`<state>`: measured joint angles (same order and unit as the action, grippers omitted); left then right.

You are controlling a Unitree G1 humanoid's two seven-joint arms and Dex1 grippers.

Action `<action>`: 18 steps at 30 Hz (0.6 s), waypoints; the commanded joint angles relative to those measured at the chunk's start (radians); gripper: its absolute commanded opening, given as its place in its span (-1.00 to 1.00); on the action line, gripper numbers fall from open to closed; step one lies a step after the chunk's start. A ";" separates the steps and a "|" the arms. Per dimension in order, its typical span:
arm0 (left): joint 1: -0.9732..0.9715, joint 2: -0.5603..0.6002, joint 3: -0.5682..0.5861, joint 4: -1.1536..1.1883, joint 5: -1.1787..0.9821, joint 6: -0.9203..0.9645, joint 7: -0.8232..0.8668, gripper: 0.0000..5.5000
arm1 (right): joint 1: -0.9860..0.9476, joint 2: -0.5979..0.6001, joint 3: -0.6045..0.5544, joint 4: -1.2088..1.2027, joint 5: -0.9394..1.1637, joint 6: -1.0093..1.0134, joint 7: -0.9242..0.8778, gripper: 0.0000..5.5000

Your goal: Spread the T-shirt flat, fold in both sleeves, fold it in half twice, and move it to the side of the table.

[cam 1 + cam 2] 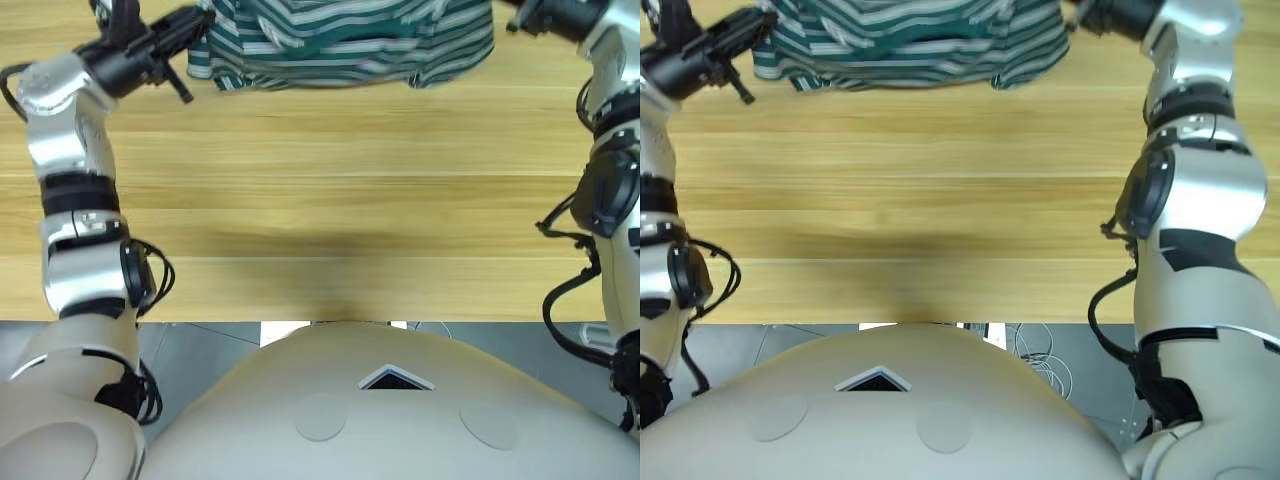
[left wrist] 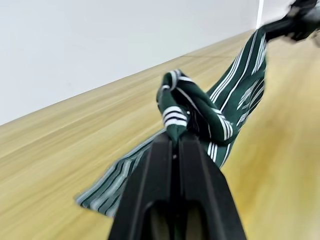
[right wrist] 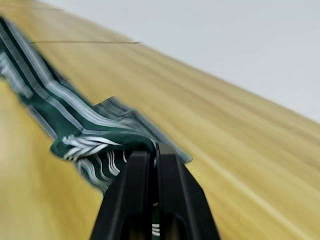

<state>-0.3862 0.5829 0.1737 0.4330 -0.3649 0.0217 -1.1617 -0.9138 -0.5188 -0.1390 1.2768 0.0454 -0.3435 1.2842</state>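
Stripes at the far edge of the table (image 1: 320, 200): the green-and-white T-shirt (image 1: 340, 40) is stretched sideways between the two arms, over the wood. The left gripper (image 2: 175, 142) has its fingers pinched tight on a bunched corner of cloth. The right gripper (image 3: 154, 150) is clamped on the opposite corner, fingers pressed together with fabric between them. Whether the hem touches the table, I can't tell.

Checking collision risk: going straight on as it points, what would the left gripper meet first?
The T-shirt pinched in the left gripper; beyond it, probably the table.
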 commanded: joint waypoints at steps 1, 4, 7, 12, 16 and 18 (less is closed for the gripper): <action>0.270 0.031 -0.005 -0.215 -0.024 0.060 -0.007 -1.00 | 0.232 -0.090 0.068 -0.084 0.019 -0.123 0.294 -0.99; 0.466 0.022 -0.052 -0.328 0.014 0.019 -0.007 -1.00 | 0.434 -0.147 0.250 -0.215 0.071 -0.167 0.330 -0.99; 0.635 0.033 -0.122 -0.330 0.100 -0.140 -0.043 -1.00 | 0.592 -0.219 0.391 -0.351 0.175 -0.165 0.330 -0.99; 0.698 0.042 -0.159 -0.179 0.173 -0.391 -0.066 -1.00 | 0.629 -0.292 0.486 -0.356 0.231 -0.156 0.330 -0.99; 0.746 0.079 -0.247 -0.086 0.343 -0.619 -0.021 -1.00 | 0.636 -0.304 0.512 -0.354 0.239 -0.183 0.330 -0.99; 0.720 0.103 -0.271 -0.014 0.421 -0.700 0.035 -0.87 | 0.635 -0.309 0.519 -0.356 0.246 -0.194 0.330 -1.00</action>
<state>0.3311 0.6477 -0.0615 0.3303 -0.0716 -0.6632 -1.1584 -0.2692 -0.8078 0.3705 0.9238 0.2775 -0.5246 1.6139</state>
